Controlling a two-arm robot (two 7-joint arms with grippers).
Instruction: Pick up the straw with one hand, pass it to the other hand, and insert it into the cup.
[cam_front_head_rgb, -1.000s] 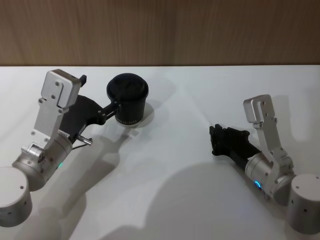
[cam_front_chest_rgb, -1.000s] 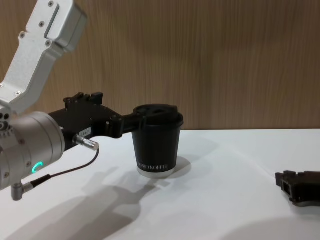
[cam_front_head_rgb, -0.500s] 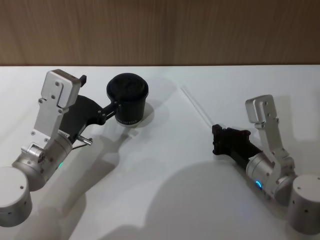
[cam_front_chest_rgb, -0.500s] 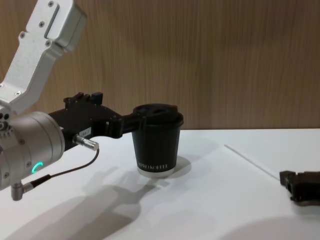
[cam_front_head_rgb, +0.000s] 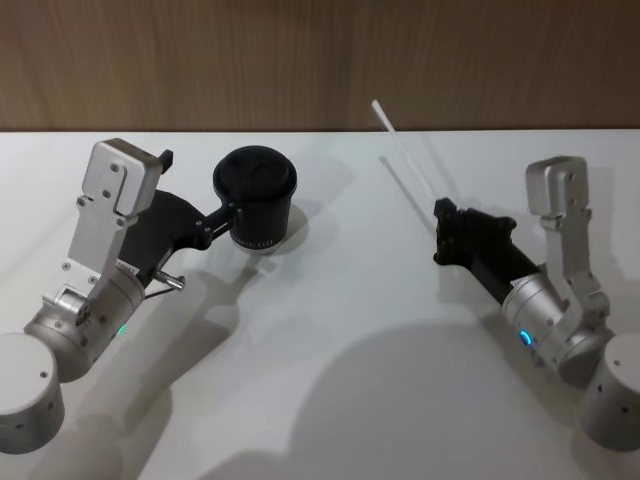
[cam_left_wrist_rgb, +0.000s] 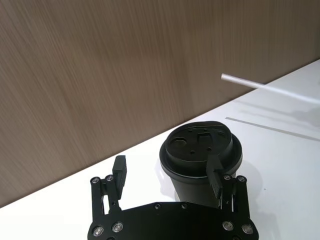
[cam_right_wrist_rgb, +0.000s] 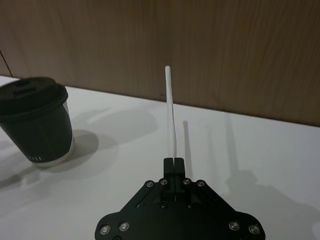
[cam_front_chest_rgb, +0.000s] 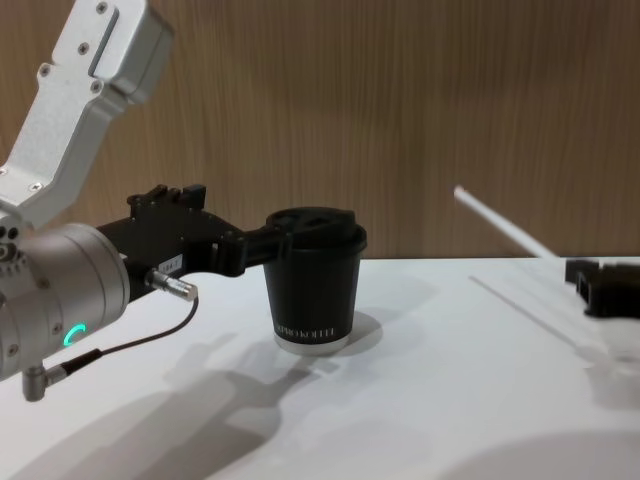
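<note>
Counter (cam_front_head_rgb: 330, 350) nearest the body, white and flat, with both arms reaching out over it. On the right side, up off that surface: right claw (cam_right_wrist_rgb: 174, 161), pinched tight on the lower end of the straw (cam_right_wrist_rgb: 171, 115). Gripped low like that, so the long free length juts up and away toward the wall (cam_front_head_rgb: 320, 60) and leans over to the left, touching the counter nowhere. Probably done to leave plenty of bare stem for a 2nd grip at the handover.

Farther out on the left: left claw (cam_left_wrist_rgb: 167, 167), spread wide and holding nothing. 1 finger (cam_front_head_rgb: 222, 214) lies close against the side of the cup (cam_front_head_rgb: 258, 205), the other well off to the far side. Cannot tell whether that near finger actually touches. Cup not enclosed between the 2, just past the fingertip. Reads as a brace to keep a light cup from sliding. Placed like that, in no position to receive; would have to come away from the cup and turn toward the straw.

Cup upright, lid (cam_left_wrist_rgb: 200, 142) on, small openings in its top, likely the target. Well apart from the straw's tip.
</note>
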